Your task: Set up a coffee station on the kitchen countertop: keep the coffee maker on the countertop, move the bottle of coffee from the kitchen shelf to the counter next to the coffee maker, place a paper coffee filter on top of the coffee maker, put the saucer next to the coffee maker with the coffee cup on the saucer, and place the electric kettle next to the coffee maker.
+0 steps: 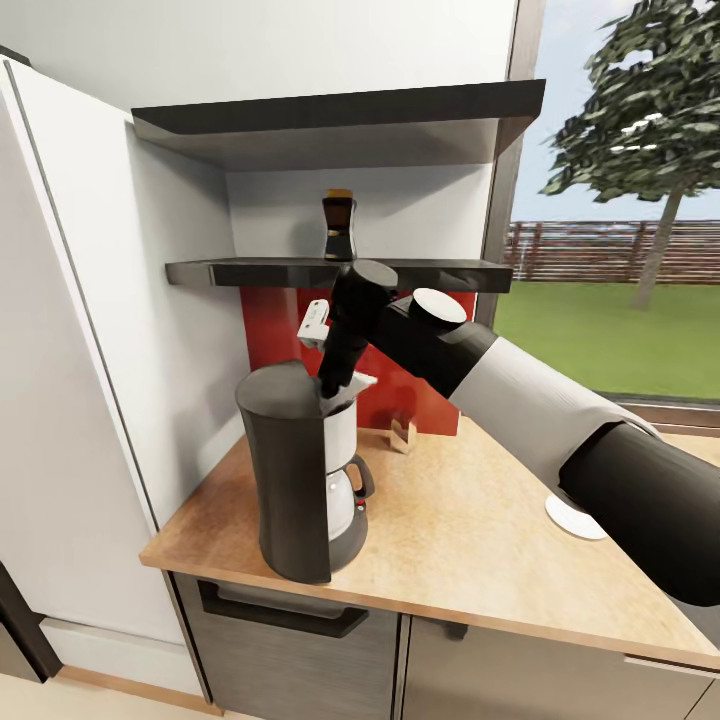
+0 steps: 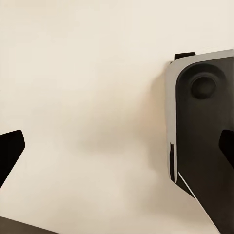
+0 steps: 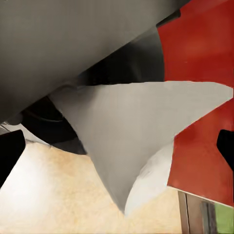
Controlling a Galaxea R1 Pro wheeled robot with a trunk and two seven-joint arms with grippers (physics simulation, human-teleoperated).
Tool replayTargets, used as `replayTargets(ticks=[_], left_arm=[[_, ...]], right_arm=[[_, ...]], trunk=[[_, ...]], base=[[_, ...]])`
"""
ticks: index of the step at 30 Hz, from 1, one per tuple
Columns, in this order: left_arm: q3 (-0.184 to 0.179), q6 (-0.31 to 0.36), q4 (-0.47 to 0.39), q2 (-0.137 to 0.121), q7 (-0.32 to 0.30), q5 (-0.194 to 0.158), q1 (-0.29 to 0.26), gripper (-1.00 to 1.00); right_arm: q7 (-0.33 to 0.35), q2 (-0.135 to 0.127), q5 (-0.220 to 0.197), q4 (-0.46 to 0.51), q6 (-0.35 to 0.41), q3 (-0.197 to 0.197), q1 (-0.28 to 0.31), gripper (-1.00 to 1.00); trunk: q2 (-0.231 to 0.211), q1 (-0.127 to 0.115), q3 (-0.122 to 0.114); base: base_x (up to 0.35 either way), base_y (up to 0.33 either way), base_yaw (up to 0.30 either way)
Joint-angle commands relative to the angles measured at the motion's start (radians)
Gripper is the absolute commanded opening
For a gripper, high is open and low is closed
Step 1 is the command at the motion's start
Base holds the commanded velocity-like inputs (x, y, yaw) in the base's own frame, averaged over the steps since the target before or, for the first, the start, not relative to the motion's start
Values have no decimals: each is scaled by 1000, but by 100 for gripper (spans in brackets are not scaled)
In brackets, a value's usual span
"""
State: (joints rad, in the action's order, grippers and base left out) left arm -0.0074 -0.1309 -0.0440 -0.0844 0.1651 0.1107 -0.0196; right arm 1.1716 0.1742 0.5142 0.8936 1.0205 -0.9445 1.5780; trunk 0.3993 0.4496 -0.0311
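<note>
the right hand (image 1: 335,385) is reaching down onto the top of the coffee maker (image 1: 300,470) at the tabletop's (image 1: 470,540) left end, its fingers spread apart around the paper coffee filter (image 3: 131,131). the bottle of coffee (image 1: 339,225) is standing on the kitchen shelf (image 1: 250,272), and the saucer (image 1: 573,518) is lying further right. the left hand's fingertips (image 2: 10,148) are sitting wide apart, gripping nothing.

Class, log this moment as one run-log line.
right gripper: at coffee maker top | paper coffee filter: there | bottle of coffee: on kitchen shelf | saucer: on kitchen countertop
</note>
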Motion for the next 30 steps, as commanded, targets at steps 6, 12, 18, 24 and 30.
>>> replayTargets(ticks=[6,12,18,24,30], left_arm=[[0,-3,1,0,5,11,0,100],[0,-3,1,0,5,11,0,100],[0,-3,1,0,5,11,0,100],[0,-3,1,0,5,11,0,100],[1,-3,1,0,6,11,0,100]], right_arm=[[10,0,10,1,4,0,1,100],[10,0,10,1,4,0,1,100],[10,0,10,1,4,0,1,100],[8,0,14,4,5,3,1,100],[7,0,17,7,6,10,1,100]], trunk=[[1,0,0],[1,0,0],[1,0,0],[1,0,0],[1,0,0]], base=[[0,0,0],[0,0,0],[0,0,0],[0,0,0],[0,0,0]])
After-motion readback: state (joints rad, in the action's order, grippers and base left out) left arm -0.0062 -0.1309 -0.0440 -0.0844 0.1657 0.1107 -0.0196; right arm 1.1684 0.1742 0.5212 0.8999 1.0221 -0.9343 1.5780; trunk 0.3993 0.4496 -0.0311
